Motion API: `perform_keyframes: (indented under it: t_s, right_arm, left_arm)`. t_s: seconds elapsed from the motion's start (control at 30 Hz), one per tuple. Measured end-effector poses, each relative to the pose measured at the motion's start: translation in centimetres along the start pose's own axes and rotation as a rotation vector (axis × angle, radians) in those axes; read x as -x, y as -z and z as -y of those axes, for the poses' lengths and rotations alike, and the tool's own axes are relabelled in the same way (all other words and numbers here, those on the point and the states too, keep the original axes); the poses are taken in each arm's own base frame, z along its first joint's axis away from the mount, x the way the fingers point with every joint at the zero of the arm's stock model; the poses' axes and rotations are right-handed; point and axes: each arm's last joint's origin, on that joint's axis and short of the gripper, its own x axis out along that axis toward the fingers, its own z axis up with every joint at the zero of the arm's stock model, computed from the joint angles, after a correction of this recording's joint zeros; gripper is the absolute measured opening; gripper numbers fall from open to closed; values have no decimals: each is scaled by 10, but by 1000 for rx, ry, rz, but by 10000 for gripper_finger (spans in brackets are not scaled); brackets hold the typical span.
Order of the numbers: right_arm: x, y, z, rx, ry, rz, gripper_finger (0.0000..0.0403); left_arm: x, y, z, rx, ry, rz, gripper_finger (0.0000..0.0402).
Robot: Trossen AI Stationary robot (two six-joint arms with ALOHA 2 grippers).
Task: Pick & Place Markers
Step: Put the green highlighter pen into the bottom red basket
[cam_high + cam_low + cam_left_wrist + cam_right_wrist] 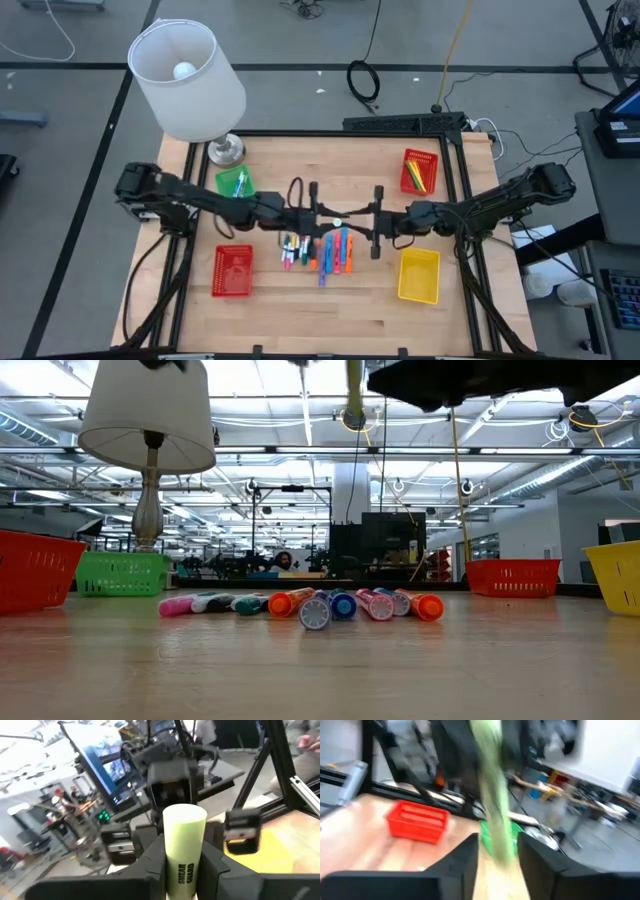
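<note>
A yellow-green marker (184,845) stands upright in the air over the middle of the table, with my left gripper (184,870) shut on it. It shows as a pale spot in the high view (337,222) and at the top of the low view (353,385). My right gripper (497,855) faces it from the table's right, open, one finger on either side of the marker (492,810). Several other markers (320,252) lie side by side on the table below. My left gripper pinches the marker's barrel (185,870) between its two fingers, below the flat end (185,812) that sticks up above them. The fingers come level from the table's left and lie across the marker. The marker stands upright, lifted clear of the table.
A green basket (235,183) and a lamp (190,80) stand far left. A red basket (420,170) holding markers is far right. Another red basket (232,270) sits near left and a yellow one (418,275) near right.
</note>
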Motion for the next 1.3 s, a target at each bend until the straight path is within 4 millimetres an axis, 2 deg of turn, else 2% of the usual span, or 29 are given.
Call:
perform_keyframes:
  t_s: [0.17,0.3,0.47,0.67,0.87,1.03,1.3]
  right_arm:
    - [5,-2,6,-47,128,-38,186]
    - [11,-4,9,-46,129,-78,217]
    - [21,-13,19,-6,275,-83,227]
    - [41,-18,30,-48,387,-159,220]
    - [64,-15,37,-110,388,-252,221]
    - [73,-19,41,-128,390,-244,217]
    - [75,-25,43,-130,394,-200,210]
  left_arm:
    - [31,-23,3,136,-35,-186,58]
    - [61,-30,8,397,-134,-386,58]
    - [100,-29,21,844,-307,-586,58]
    - [134,-19,50,1124,-500,-800,58]
    - [157,-24,73,1310,-603,-824,58]
    - [170,-26,90,1443,-640,-903,58]
    - [180,-5,121,1447,-845,-1171,58]
